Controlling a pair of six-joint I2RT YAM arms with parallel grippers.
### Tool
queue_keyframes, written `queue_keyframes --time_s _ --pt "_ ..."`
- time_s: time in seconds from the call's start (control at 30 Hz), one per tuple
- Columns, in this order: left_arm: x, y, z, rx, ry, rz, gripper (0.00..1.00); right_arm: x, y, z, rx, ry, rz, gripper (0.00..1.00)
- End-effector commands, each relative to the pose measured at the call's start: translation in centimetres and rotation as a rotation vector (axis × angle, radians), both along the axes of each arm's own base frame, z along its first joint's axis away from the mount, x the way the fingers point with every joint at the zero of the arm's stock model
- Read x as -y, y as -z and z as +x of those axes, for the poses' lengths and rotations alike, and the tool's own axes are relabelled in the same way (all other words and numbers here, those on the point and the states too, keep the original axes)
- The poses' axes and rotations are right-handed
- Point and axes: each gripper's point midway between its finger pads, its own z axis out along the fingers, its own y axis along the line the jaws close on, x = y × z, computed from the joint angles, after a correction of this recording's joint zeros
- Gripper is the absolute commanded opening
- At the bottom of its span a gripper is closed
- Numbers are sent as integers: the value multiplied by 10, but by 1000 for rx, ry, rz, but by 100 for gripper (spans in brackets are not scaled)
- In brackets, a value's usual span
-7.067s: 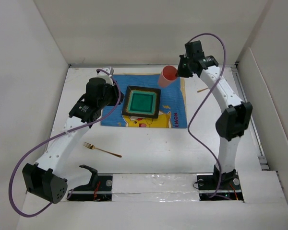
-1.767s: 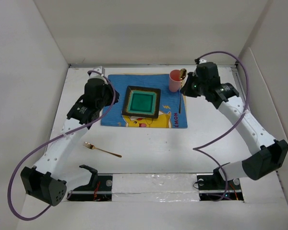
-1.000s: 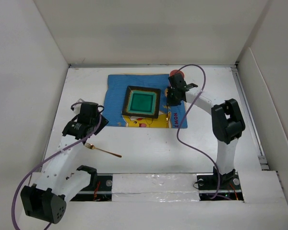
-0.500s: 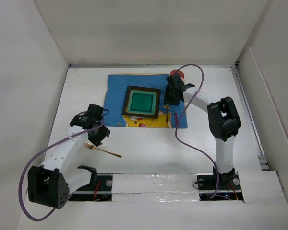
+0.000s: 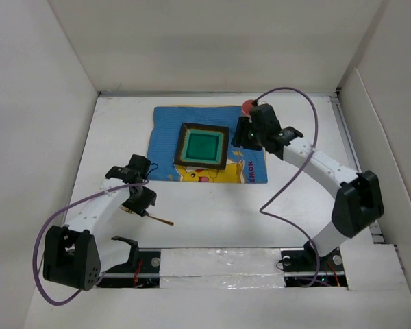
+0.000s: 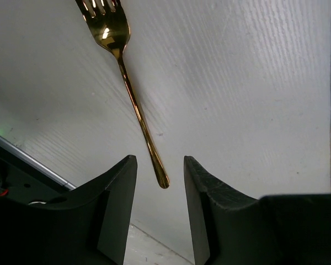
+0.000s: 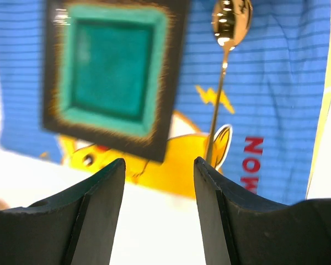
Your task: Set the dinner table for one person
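On the white dinner table (image 5: 212,205) a gold fork (image 6: 127,83) lies flat, its handle end between the open fingers of my left gripper (image 6: 159,161). From above, my left gripper (image 5: 138,199) hangs over the fork (image 5: 163,220) at the near left. A blue cartoon placemat (image 5: 166,127) carries a square black-rimmed green plate (image 5: 203,145). A gold spoon (image 7: 223,83) lies on the mat to the right of the plate (image 7: 107,69). My right gripper (image 7: 159,162) stands open above the mat with nothing in it, and from above it (image 5: 242,134) is at the plate's right edge.
A red cup (image 5: 247,105) stands at the mat's back right corner, just behind my right gripper. White walls (image 5: 48,103) enclose the table on the left, back and right. A taped rail (image 5: 219,260) with both arm bases runs along the near edge.
My right gripper has opened and let go of the spoon, which now lies on the mat; its elbow swung right. My left gripper came down towards the near edge onto the fork's handle.
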Motion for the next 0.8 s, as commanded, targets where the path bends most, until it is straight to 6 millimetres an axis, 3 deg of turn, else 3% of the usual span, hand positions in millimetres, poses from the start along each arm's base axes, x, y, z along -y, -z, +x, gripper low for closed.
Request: queue_keyframes --time_s 0.0,0.13,0.27,0.47,0.73,0.77 --pt "-11 5 -9 -66 -111 59 36 0 -32 -16 73 -30 63 58" --pt "-14 9 -11 -108 -130 84 35 8 -52 -28 110 -47 104 58" --pt "-15 12 -11 -125 -160 97 36 17 -85 -37 164 -63 160 58" --pt "-16 14 -11 -155 -158 110 36 8 -114 -53 196 -127 222 58" --pt "-19 8 5 -49 -237 123 39 16 -188 -85 312 -180 295 58" --pt "-18 13 -1 -50 -242 108 40 17 -192 -90 312 -193 302 58"
